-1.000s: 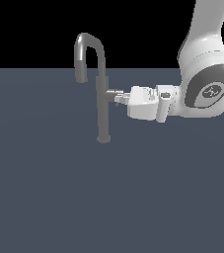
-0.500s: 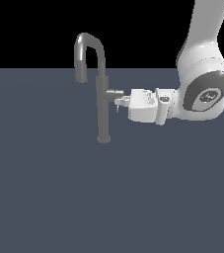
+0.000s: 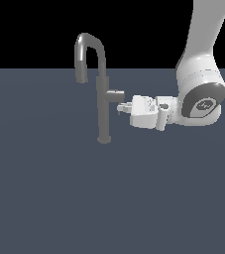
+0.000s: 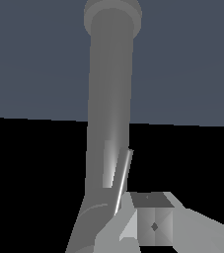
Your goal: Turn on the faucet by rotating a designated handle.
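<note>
— Fingers point(image 3: 122, 106): short, pale, jutting sideways from the white blocky gripper point(image 3: 120, 106). Apart or together?

— Cannot tell. Tips crowded into one small pale cluster in the exterior view; only one boxy grey finger pad point(image 4: 153, 225) plain in the wrist view.

— Nearest thing to the tips?

— Short grey cylindrical handle point(image 3: 115, 94), sticking sideways off the column, just above the tips and very near. Touching or not, unclear. Thin bright lever pin point(image 4: 123, 180) slanting just beside the pad in the wrist view.

— Beyond the handle?

— Tall slim grey metal faucet point(image 3: 103, 106), upright, just past the fingertips. Round base on the dark blue-grey floor point(image 3: 59, 198) below finger height; hooked gooseneck spout curving over the top and dropping on the far side from the fingers.

— Behind the fingers?

— White wrist block, then the rounded white Panda arm point(image 3: 200, 96) with a dark grey cap, rising out of view.
</note>
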Controlling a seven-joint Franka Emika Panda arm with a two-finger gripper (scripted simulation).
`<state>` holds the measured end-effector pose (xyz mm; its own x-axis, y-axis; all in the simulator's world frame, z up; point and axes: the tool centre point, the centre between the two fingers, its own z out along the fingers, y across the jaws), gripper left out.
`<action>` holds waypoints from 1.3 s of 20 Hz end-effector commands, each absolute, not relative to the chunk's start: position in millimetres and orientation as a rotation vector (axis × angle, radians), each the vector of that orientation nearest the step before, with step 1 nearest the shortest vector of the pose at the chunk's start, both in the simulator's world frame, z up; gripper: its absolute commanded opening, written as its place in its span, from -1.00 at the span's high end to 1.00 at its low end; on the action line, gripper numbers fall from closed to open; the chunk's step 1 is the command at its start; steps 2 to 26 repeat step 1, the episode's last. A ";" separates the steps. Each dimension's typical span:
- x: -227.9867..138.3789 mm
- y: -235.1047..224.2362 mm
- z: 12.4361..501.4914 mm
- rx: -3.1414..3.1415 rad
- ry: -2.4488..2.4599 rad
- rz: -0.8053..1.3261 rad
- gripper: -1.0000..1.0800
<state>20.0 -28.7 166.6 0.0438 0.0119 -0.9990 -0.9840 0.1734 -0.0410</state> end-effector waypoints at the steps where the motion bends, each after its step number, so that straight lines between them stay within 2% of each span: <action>1: 25.7 -24.4 134.9 -1.068 1.292 1.063 1.00; 26: 25.7 -24.4 134.9 -1.068 1.292 1.063 1.00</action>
